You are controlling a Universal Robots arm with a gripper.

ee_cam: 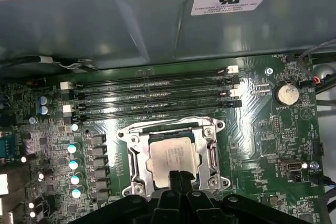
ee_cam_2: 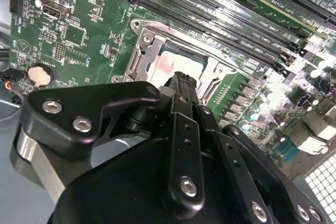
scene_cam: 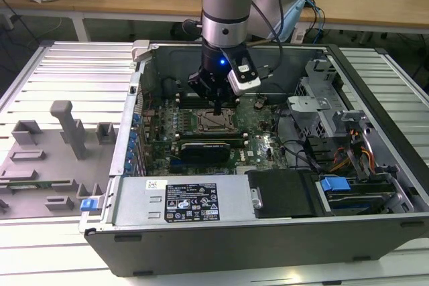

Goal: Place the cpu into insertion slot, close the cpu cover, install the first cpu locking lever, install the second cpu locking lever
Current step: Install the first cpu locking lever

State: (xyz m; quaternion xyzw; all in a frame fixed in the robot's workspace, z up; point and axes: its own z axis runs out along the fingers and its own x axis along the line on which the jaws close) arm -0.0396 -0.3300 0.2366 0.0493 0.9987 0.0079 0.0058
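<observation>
The gripper [ee_cam: 175, 174], its fingers [ee_cam: 181, 178] pressed together and holding nothing, is hovering over the near edge of the cpu [ee_cam: 172, 156], which is sitting in the insertion slot [ee_cam: 131, 163] under the cpu cover [ee_cam: 214, 153].

The black end effector [scene_cam: 219, 106] hangs inside the open grey metal computer case [scene_cam: 375, 222], directly above the flat square silver-topped cpu [ee_cam: 172, 158]. That cpu lies in the square metal-rimmed insertion slot [ee_cam: 132, 165] on the green circuit board [ee_cam: 262, 135], the thin silver metal cpu cover [ee_cam: 212, 155] framing it. Beyond the end effector's tip, the long narrow black memory slots [ee_cam: 152, 98] run side by side, between the insertion slot and the case wall.
</observation>
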